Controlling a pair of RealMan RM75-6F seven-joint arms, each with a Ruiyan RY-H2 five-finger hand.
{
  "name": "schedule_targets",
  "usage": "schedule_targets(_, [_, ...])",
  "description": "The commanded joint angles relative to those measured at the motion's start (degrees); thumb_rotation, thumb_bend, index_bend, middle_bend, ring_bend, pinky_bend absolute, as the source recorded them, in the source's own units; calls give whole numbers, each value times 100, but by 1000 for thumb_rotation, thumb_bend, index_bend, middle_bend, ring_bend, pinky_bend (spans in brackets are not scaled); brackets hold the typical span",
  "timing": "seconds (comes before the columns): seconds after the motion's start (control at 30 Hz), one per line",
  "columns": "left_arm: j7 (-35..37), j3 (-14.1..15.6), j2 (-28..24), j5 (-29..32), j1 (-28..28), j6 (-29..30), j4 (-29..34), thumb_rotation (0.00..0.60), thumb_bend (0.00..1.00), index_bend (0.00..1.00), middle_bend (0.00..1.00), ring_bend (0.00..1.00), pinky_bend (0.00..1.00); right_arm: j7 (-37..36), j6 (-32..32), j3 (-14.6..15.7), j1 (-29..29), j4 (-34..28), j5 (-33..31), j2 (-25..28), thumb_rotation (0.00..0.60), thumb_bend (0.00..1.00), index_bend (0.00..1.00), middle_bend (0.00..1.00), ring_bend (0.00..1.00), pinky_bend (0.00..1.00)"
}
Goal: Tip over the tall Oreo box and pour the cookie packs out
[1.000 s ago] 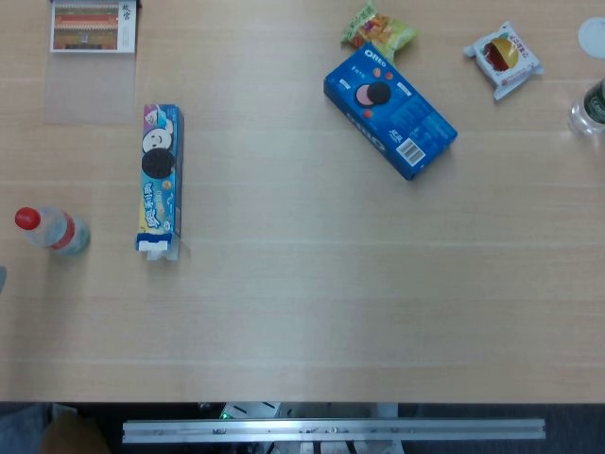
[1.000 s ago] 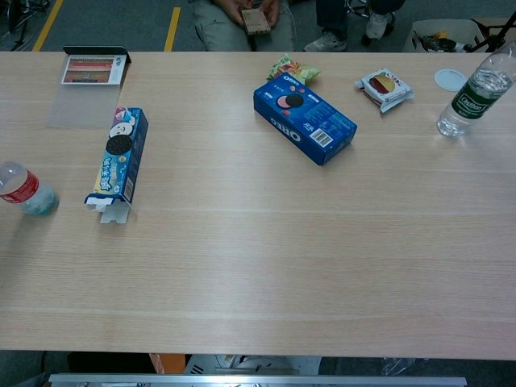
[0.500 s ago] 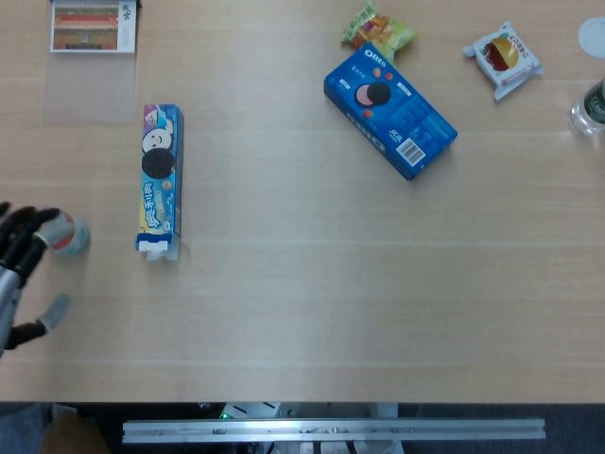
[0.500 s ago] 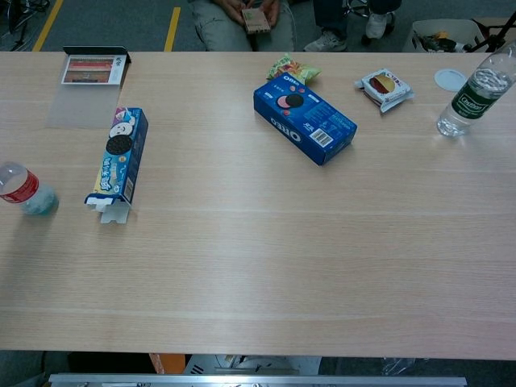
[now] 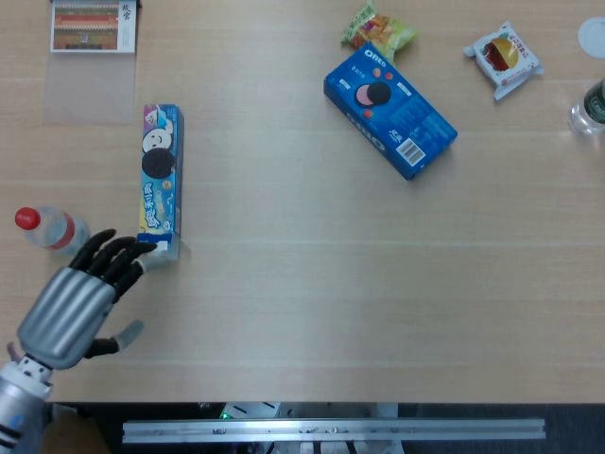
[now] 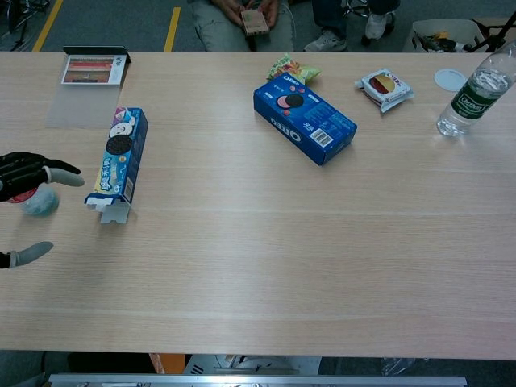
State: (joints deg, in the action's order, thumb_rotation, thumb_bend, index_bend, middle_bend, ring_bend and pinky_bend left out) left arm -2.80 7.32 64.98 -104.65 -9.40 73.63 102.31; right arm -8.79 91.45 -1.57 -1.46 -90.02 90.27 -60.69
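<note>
The tall Oreo box (image 5: 159, 170) (image 6: 121, 156) lies flat on the table at the left. Its pale blue face with a cookie picture is up, and its open white flap end (image 5: 157, 248) points toward the table's near edge. My left hand (image 5: 80, 293) (image 6: 20, 171) comes in from the lower left with its fingers spread and empty. Its fingertips (image 5: 132, 253) are right at the flap end; I cannot tell if they touch it. No cookie packs show outside the box. My right hand is not in either view.
A small red-capped bottle (image 5: 52, 227) stands just left of my hand. A flat blue Oreo box (image 5: 389, 112), a green snack bag (image 5: 376, 28) and a red-and-white pack (image 5: 504, 57) lie at the back. A clear bottle (image 6: 474, 85) stands far right, a card (image 5: 93, 26) back left.
My left hand has come in from the left edge and moved right to the box's open end, uncovering the small bottle. The box and the other things have not moved.
</note>
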Motion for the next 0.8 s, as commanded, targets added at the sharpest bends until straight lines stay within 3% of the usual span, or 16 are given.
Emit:
schedule_targets(0.03, [-62,-59,194,135,-166,-232,-37,600,271,192,157,134,92,-29,6,-3,-7,23,-9,-3,600,183,356,401,379,417])
schedule_targets(0.43, [-411,-390,690,1282,-804,-1496,-210,600,270,42,83,133,92,-180,8,-19,-24,154,-43,-19,600,183,356,401,379,418])
schedule_targets(0.8, [-728,-765,1058,2180,-1306,-2086,-571,600,270,32,74,132,92,-247,-14,-36,-7,221,-48,-38,600,184,356,401,379,417])
